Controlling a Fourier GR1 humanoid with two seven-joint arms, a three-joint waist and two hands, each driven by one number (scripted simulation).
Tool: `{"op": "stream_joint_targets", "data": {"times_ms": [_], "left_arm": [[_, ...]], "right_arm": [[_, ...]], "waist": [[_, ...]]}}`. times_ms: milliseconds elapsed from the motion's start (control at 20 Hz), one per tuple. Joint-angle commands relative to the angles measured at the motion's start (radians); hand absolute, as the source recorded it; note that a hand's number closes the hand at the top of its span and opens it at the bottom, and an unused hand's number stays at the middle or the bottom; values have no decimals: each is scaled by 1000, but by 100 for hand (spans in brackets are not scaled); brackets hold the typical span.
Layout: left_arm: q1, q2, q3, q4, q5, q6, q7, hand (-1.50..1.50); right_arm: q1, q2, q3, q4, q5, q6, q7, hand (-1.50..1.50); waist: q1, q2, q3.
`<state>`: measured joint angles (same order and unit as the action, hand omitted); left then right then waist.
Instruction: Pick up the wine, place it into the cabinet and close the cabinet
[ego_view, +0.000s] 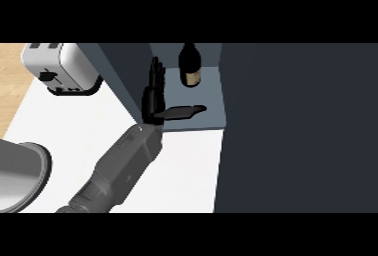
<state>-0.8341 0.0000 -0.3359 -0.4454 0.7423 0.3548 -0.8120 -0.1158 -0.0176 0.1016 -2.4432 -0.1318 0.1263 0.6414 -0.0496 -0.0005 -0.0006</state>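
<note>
1. The wine bottle (190, 62) is inside the open cabinet (209, 100), at the far end of its pale blue-grey inner surface and close to the top of the view.
2. Its long axis runs up and down the view. The narrow dark neck end points to the top edge, and the end with the tan label (192, 78) points back toward the robot. The steep angle does not show whether the bottle stands or lies.
3. Nothing holds the bottle, and a strip of bare cabinet surface shows on both of its sides.
4. The left hand (153, 102) is also inside the cabinet, just left of the bottle and not touching it. Its fingers (156, 70) are straight and together, pointing to the top of the view beside the dark left wall (122, 70). The fingertips reach about level with the bottle's body.
5. The thumb (184, 111) sticks out sideways to the right. It is nearer the robot than the label end, with a gap between the two. The hand is open and holds nothing.
6. The grey forearm (122, 165) slants in from the lower left, crossing the white counter (66, 125).
7. A large dark panel (295, 125) fills the right side of the view, edging the cabinet opening.
8. A silver toaster (63, 67) sits on the counter left of the cabinet. A round grey pan (18, 175) is cut off by the left edge, well apart from the bottle.
</note>
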Motion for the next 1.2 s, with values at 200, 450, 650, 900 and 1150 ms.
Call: {"op": "stream_joint_targets", "data": {"times_ms": [200,450,650,900,1150], "left_arm": [[228,0,-270,-398,55,238,66,-150],[335,0,-358,-635,-36,390,125,-150],[450,9,-365,-735,-78,354,100,-150],[560,83,-420,-962,-138,445,191,-150],[669,99,-483,-1091,-237,537,203,-150]], "right_arm": [[91,-36,-56,-111,-63,26,0,-150],[110,-16,-35,-68,-24,26,-51,-150],[144,-23,-60,-89,-53,38,-60,-150],[81,-18,-41,-121,-35,-14,20,-150],[117,-39,-77,-104,-78,32,-27,-150]], "waist": [[41,-6,1],[51,-4,1],[50,-2,1],[54,-3,1],[51,-3,1]]}}
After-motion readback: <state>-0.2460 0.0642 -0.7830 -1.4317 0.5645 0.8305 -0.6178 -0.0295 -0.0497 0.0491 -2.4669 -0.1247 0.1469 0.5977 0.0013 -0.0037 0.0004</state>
